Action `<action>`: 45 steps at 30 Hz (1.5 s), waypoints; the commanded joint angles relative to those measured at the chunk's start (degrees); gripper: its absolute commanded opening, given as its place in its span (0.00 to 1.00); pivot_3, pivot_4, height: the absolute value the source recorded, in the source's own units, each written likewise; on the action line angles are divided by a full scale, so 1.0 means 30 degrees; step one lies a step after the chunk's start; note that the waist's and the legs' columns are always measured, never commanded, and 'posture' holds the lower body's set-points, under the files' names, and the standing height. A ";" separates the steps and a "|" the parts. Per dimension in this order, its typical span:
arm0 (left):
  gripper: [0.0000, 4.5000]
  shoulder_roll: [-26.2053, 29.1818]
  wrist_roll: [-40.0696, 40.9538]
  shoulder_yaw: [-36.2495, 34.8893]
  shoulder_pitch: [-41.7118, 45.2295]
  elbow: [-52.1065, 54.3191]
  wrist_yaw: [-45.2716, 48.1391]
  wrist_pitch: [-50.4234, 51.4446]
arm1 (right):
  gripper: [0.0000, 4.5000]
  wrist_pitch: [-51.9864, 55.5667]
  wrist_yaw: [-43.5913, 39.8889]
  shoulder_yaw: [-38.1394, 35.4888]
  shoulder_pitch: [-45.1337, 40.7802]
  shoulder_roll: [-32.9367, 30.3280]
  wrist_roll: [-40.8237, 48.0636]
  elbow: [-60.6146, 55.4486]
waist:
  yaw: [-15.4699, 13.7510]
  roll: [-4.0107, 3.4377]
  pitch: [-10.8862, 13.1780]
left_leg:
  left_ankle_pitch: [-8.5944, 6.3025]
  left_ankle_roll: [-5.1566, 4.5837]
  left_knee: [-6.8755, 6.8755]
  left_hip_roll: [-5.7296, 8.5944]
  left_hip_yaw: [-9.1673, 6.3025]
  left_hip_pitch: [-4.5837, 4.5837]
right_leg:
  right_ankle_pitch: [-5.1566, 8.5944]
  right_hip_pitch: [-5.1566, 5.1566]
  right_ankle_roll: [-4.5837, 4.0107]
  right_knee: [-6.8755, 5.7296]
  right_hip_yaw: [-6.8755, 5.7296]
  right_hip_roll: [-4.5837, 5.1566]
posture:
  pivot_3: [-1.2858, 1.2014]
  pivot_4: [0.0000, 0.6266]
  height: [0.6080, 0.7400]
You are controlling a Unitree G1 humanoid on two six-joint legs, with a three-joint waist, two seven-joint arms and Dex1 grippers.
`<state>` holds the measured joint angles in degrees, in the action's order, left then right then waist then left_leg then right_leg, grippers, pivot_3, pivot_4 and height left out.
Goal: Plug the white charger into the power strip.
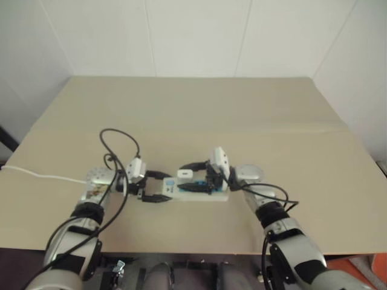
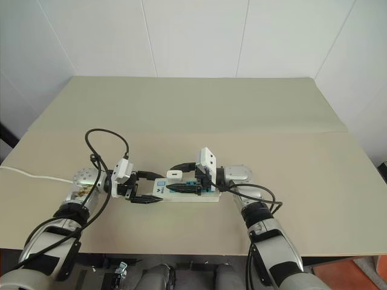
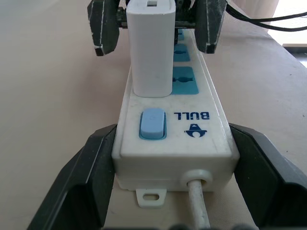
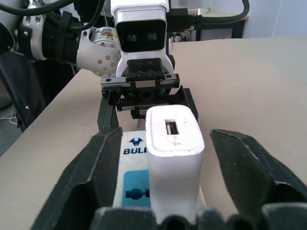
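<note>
Left wrist view: we see our left gripper (image 3: 172, 177) clamping the long white plastic power strip (image 3: 175, 143) at its switch end, with the small white rounded charger (image 3: 151, 48) standing seated in a socket. Our right gripper (image 4: 184, 167) hangs spread around it, apart. Plugging looks finished; next we withdraw.

Hidden or cut off, as I see it:
- white charger (image 3: 149, 48): prongs hidden inside power strip (image 3: 201, 120).
- strip's cord (image 3: 199, 206): cut off at the left wrist view's edge.
- strip's far end: hidden behind my right gripper (image 1: 196, 177).
</note>
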<state>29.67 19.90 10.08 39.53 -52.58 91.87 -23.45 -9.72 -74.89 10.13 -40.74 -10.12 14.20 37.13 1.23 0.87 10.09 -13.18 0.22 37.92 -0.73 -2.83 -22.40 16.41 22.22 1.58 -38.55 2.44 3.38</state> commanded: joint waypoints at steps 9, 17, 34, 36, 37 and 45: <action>1.00 0.0388 0.0491 0.0810 -0.0190 0.1024 0.0211 0.1385 | 1.00 -0.0148 -0.0423 -0.0205 0.0118 -0.0382 -0.0013 0.0135 | 0.0017 -0.0001 0.0001 | 0.0000 0.0000 -0.0001 0.0001 0.0002 -0.0002 | 0.0000 0.0002 0.0000 0.0001 0.0002 -0.0002 | 0.52 0.24 1.00; 1.00 0.3298 0.4083 -0.0645 -0.0421 0.5477 0.0211 0.4799 | 1.00 0.1039 -0.1541 -0.1089 0.0646 -0.2274 0.1317 -0.2940 | 0.0090 0.0001 0.0030 | 0.0000 0.0000 -0.0001 -0.0008 -0.0012 -0.0045 | 0.0000 0.0035 0.0000 0.0007 -0.0002 -0.0004 | 0.52 0.24 1.00; 1.00 1.2576 0.3587 -0.2737 -0.4692 0.6271 0.0136 0.3446 | 1.00 0.2558 -0.5866 -0.3608 0.2474 -1.5763 0.1509 -0.7440 | 0.0372 -0.0051 0.0123 | -0.0001 -0.0001 -0.0036 -0.0034 0.0055 -0.0199 | 0.0012 0.0234 -0.0010 0.0030 0.0017 -0.0002 | 0.52 0.24 1.00; 1.00 1.2307 0.3084 -0.3410 -0.4879 0.6220 -0.0073 0.3259 | 1.00 0.2994 -0.5782 -0.3772 0.2726 -1.6352 0.1638 -0.7573 | 0.0367 -0.0052 0.0124 | 0.0000 -0.0001 -0.0035 -0.0035 0.0069 -0.0215 | 0.0012 0.0252 -0.0010 0.0024 0.0025 0.0001 | 0.52 0.24 1.00; 1.00 1.2118 0.3128 -0.3761 -0.5037 0.6398 -0.0112 0.3447 | 1.00 0.2987 -0.5712 -0.3836 0.2843 -1.6498 0.1676 -0.7621 | 0.0363 -0.0052 0.0124 | 0.0000 -0.0001 -0.0035 -0.0034 0.0072 -0.0226 | 0.0011 0.0264 -0.0010 0.0020 0.0027 0.0001 | 0.52 0.24 1.00; 1.00 1.1147 0.3522 -0.5542 -0.6136 0.9290 -0.0078 0.5944 | 1.00 0.3421 -0.4879 -0.4192 0.3984 -1.6845 0.2074 -0.8639 | 0.0376 -0.0049 0.0128 | 0.0000 -0.0001 -0.0028 -0.0039 0.0072 -0.0270 | 0.0011 0.0303 -0.0011 0.0001 0.0032 0.0000 | 0.52 0.24 1.00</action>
<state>62.75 29.72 -3.73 20.93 -26.40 91.79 -6.86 -0.23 -88.73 -0.42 -28.71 -59.46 19.29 13.17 2.35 0.72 10.48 -13.18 0.22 37.84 -0.84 -2.61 -23.21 16.44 23.13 1.55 -38.54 2.54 3.39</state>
